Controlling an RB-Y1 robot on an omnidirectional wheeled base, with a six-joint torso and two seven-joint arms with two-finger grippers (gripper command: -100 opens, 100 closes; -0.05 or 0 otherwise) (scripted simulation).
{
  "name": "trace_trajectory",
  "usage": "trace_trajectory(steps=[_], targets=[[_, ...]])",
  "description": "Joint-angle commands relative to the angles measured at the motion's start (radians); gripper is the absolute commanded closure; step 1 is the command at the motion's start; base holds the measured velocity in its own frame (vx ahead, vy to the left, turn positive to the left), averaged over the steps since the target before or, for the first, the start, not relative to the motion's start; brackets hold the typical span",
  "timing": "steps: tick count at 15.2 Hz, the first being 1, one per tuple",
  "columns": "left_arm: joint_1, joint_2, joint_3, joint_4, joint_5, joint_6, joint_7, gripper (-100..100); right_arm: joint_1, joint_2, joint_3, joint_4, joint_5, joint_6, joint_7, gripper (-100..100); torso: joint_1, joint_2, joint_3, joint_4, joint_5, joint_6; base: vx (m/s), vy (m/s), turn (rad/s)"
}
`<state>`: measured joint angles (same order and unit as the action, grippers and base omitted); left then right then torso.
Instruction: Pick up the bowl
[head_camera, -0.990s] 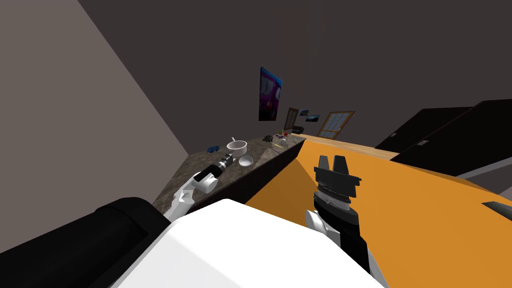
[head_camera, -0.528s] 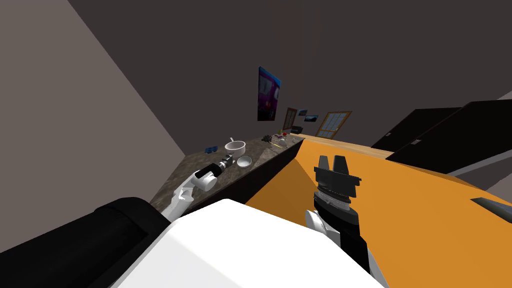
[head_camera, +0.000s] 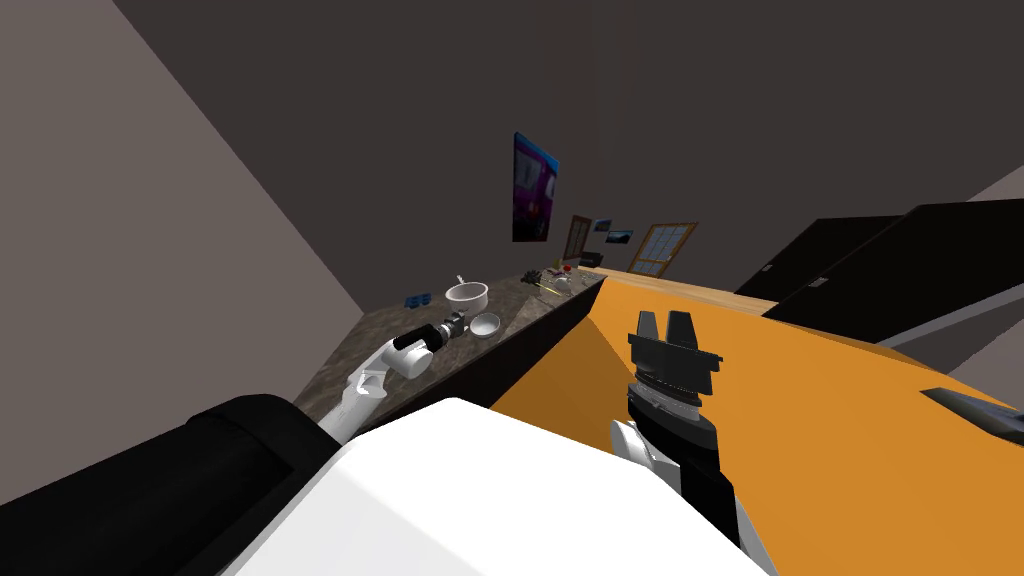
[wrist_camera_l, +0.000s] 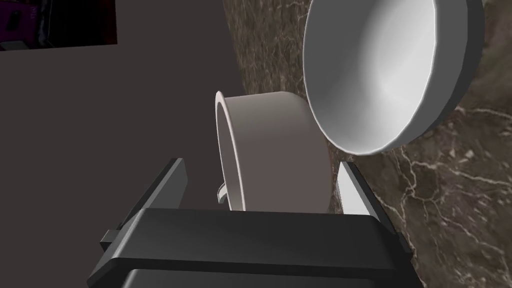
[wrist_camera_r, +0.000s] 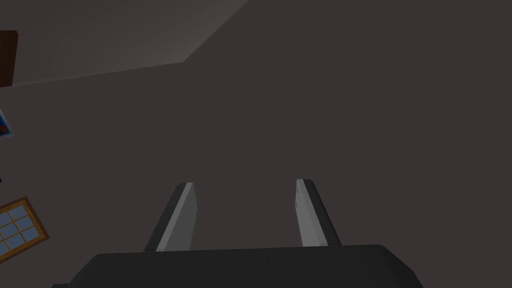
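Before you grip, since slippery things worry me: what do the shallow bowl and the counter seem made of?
The shallow bowl is plain white, smooth, softly shiny: perhaps glazed ceramic, unsure. The counter looks like dark brown marble, by its pale veins.

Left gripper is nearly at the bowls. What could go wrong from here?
1. The taller grey bowl lines up between the left gripper's open fingers, but the shallow white bowl sits right beside one finger; advancing may knock it, or grasp the wrong bowl.
2. The grey bowl fills much of the finger gap, so a finger may shove it along the marbled countertop rather than straddle it.
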<state>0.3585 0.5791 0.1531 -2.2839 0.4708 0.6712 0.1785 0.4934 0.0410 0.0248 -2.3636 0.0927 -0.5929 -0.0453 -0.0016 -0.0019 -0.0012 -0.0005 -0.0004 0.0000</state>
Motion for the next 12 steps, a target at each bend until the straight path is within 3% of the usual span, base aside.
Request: trace_trajectory(steps=[1, 2, 5, 6, 9, 10, 12], targets=[[-0.001, 0.001, 0.0, 0.001, 0.002, 0.034, 0.001, -100, 0.0, 0.0, 0.0, 0.0, 0.0, 0.0, 0.0, 0, 0.0, 0.0, 0.0, 0.0, 0.0, 0.0, 0.016, -0.009, 0.0], [-0.011, 0.019, 0.006, 0.006, 0.027, 0.065, 0.01, -100, 0.0, 0.0, 0.0, 0.0, 0.0, 0.0, 0.0, 0, 0.0, 0.0, 0.0, 0.0, 0.0, 0.0, 0.025, -0.019, -0.04], [-0.011, 0.019, 0.006, 0.006, 0.027, 0.109, 0.01, -100, 0.0, 0.0, 0.0, 0.0, 0.0, 0.0, 0.0, 0, 0.0, 0.0, 0.0, 0.0, 0.0, 0.0, 0.03, -0.018, -0.025], [-0.02, 0.037, 0.013, 0.011, 0.052, 0.14, 0.019, -100, 0.0, 0.0, 0.0, 0.0, 0.0, 0.0, 0.0, 0, 0.0, 0.0, 0.0, 0.0, 0.0, 0.0, 0.027, -0.022, -0.039], [-0.02, 0.037, 0.013, 0.011, 0.052, 0.183, 0.019, -100, 0.0, 0.0, 0.0, 0.0, 0.0, 0.0, 0.0, 0, 0.0, 0.0, 0.0, 0.0, 0.0, 0.0, 0.027, -0.017, -0.023], [-0.03, 0.054, 0.019, 0.016, 0.077, 0.216, 0.028, -100, 0.0, 0.0, 0.0, 0.0, 0.0, 0.0, 0.0, 0, 0.0, 0.0, 0.0, 0.0, 0.0, 0.0, 0.028, -0.014, -0.041], [-0.03, 0.054, 0.019, 0.016, 0.077, 0.257, 0.028, -100, 0.0, 0.0, 0.0, 0.0, 0.0, 0.0, 0.0, 0, 0.0, 0.0, 0.0, 0.0, 0.0, 0.0, 0.03, -0.018, -0.035]])
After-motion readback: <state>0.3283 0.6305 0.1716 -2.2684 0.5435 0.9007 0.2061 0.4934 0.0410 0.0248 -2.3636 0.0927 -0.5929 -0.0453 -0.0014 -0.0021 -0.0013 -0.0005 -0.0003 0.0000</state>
